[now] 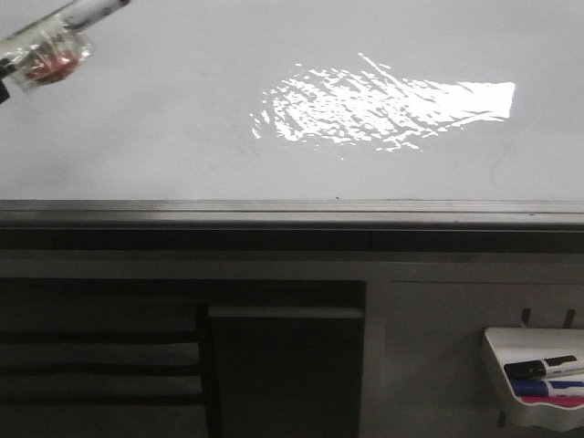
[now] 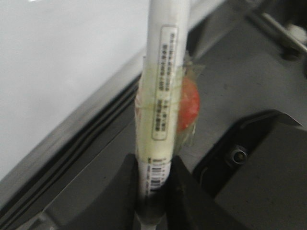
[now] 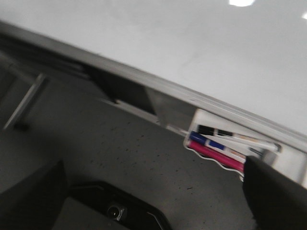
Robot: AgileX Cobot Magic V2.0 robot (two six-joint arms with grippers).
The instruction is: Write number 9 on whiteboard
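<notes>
The whiteboard [image 1: 182,119] is a large glossy white board with a bright glare patch and a grey bottom rail [image 1: 274,212]. My left gripper [image 2: 153,165] is shut on a white marker [image 2: 160,96] wrapped in clear tape with a red blob. In the front view the marker [image 1: 55,41] hangs over the board's upper left corner, its tip out of frame. No clear number 9 shows; only a very faint thin stroke [image 1: 499,164] lies right of the glare. My right gripper [image 3: 153,191] is open and empty, away from the board [image 3: 192,48].
A small white marker tray [image 1: 534,383] hangs below the board at the right with black, blue and pink markers; it also shows in the right wrist view [image 3: 230,148]. Dark panels and a grey cabinet front [image 1: 283,365] sit under the rail.
</notes>
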